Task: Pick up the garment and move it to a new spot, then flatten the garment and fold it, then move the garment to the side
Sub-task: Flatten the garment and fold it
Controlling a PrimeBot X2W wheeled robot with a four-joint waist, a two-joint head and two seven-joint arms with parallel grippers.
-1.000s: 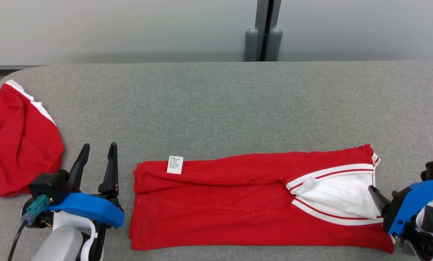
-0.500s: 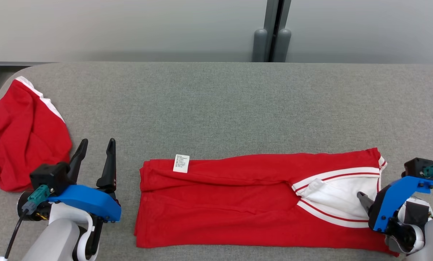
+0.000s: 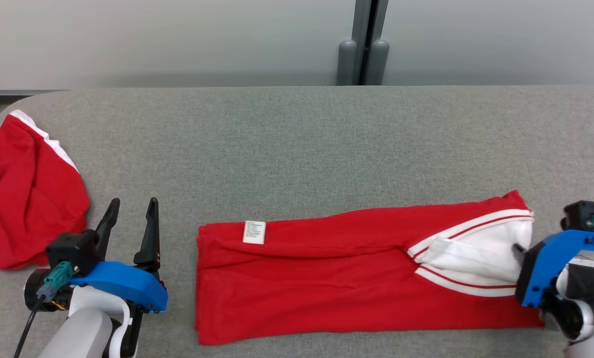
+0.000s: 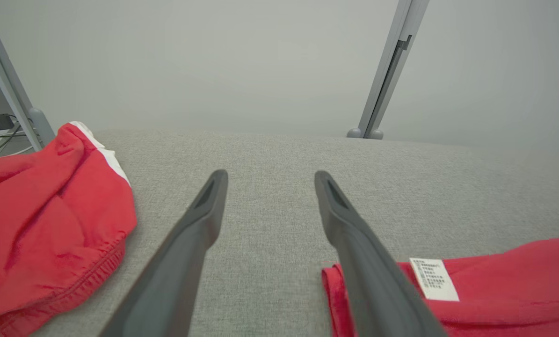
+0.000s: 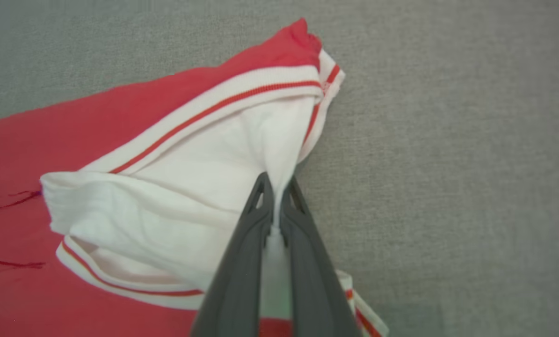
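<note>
Head view is showing the red garment [image 3: 326, 283] lying as a long folded band on the grey counter [image 3: 297, 149], running from the right fingers [image 3: 518, 247] across to just beside the left fingers [image 3: 151, 223]. In the right wrist view the right fingers [image 5: 260, 210] are pinching shut on a tuck of the white collar fabric [image 5: 176, 187], which is bunching up to their tips. The left fingers [image 4: 204, 220] are standing spread wide over bare counter and holding nothing, with the care label [image 4: 433, 278] just to their inner side and a second red cloth [image 3: 28, 199] lying crumpled on their outer side.

I'm reading this as the step of moving the folded garment to the side, with the collar end just being taken. The next move is probably calling for a pull of the whole garment to the right, that end leading, keeping the layers together so the white fabric is not pulling out alone.

A second ago the right fingers were parted against the white cloth; now they are clamping it. The left fingers are staying as they were. The head camera is swinging, so I'm not trusting the garment's slight shift
</note>
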